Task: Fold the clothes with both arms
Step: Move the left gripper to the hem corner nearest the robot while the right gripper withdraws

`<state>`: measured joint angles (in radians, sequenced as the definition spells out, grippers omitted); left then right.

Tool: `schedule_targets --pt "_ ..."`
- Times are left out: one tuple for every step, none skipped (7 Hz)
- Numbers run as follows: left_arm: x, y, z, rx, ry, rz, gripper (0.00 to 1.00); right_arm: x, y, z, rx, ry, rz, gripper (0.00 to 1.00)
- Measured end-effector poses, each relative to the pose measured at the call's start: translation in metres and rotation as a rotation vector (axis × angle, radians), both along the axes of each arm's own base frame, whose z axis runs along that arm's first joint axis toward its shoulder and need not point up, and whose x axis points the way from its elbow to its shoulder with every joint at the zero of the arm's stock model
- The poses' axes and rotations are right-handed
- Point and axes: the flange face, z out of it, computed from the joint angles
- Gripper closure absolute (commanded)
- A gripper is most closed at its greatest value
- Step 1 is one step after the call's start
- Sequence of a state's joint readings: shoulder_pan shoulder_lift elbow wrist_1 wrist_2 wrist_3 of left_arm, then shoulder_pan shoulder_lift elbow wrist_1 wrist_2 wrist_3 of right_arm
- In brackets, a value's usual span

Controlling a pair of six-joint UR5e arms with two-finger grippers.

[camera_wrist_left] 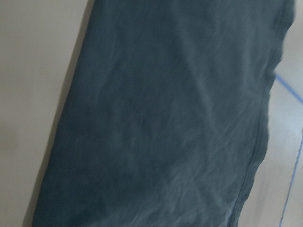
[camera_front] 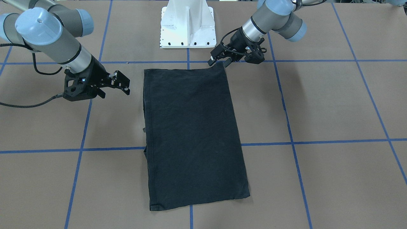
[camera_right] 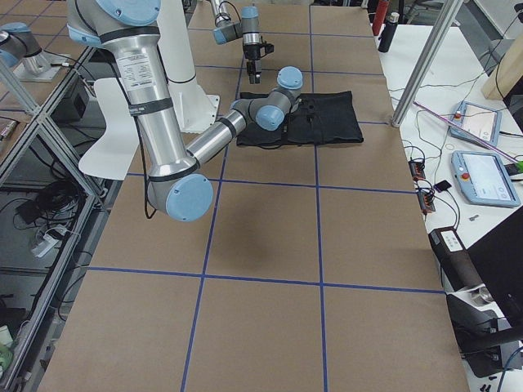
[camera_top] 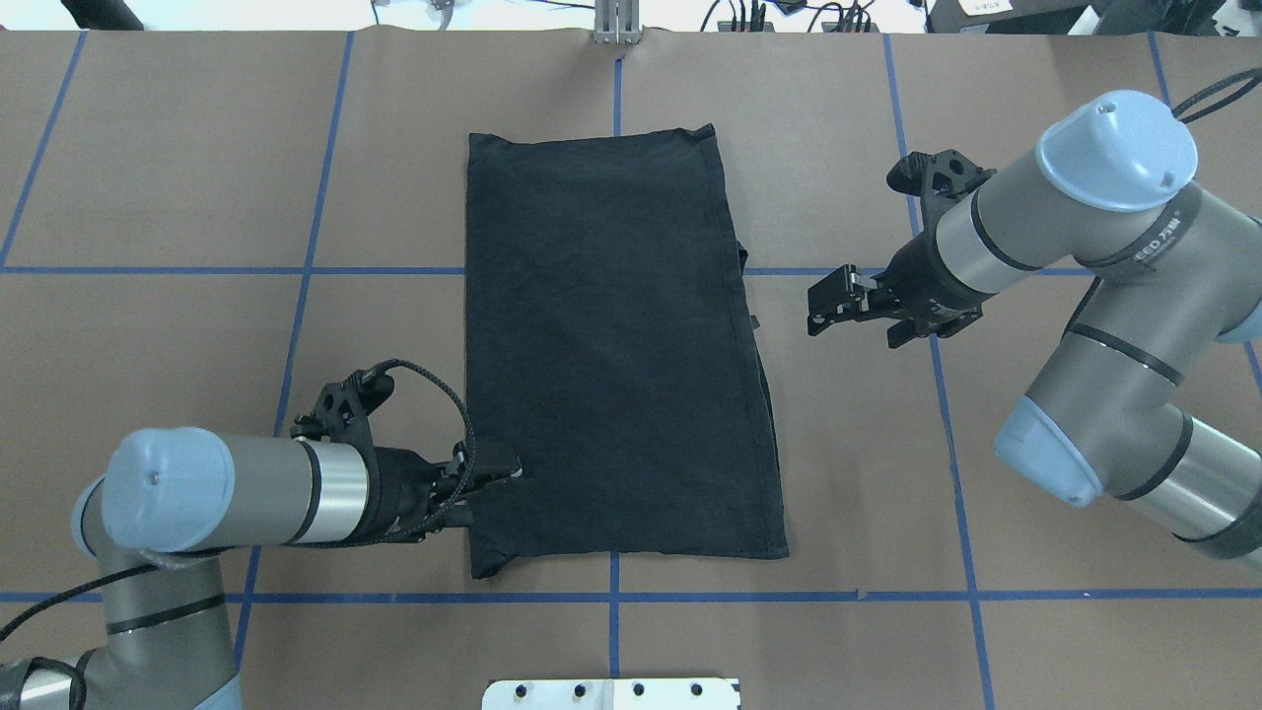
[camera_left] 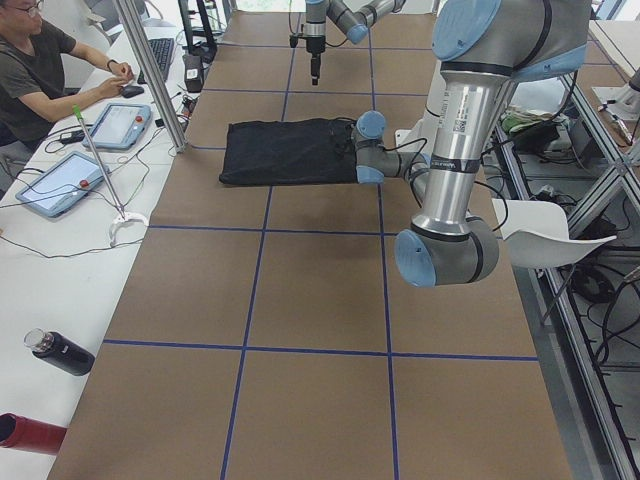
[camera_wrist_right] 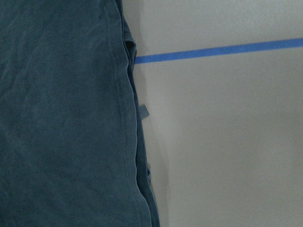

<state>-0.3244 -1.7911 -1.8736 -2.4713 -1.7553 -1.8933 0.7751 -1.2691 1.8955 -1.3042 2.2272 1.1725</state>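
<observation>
Overhead and front cameras looked steeply down on the surface (camera_top: 197, 148) from opposite sides, sharing the whole T-shirt (camera_top: 611, 345). Side cameras viewed it from each end, farther off; wrist cameras hung close over its edges.

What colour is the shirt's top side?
The T-shirt shows plain black, no print; best in overhead exterior.

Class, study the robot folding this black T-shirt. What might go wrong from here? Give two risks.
1. The left gripper sits at one corner of the T-shirt while the right gripper hangs clear of it; lifting one-sided may skew the fold.
2. Along its edge near the right gripper, tucked layers peek out; a shallow pinch there may catch only the top layer.
</observation>
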Motion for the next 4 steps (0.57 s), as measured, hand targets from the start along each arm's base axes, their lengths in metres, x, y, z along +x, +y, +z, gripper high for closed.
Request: schedule_targets --pt "0.004 0.014 0.011 -0.015 -0.001 0.001 0.0 -0.002 0.008 -0.001 -0.017 -0.007 -0.009 0.0" --pt "0.009 0.022 0.019 -0.027 -0.008 0.008 0.0 -0.004 0.012 -0.001 -0.023 -0.009 -0.015 0.0" --pt "0.015 0.026 0.026 -0.035 -0.02 0.014 0.01 -0.005 0.013 0.0 -0.026 -0.008 -0.017 0.0" --pt "0.022 0.028 0.033 -0.041 -0.033 0.017 0.01 -0.005 0.013 0.001 -0.028 -0.007 -0.017 0.0"
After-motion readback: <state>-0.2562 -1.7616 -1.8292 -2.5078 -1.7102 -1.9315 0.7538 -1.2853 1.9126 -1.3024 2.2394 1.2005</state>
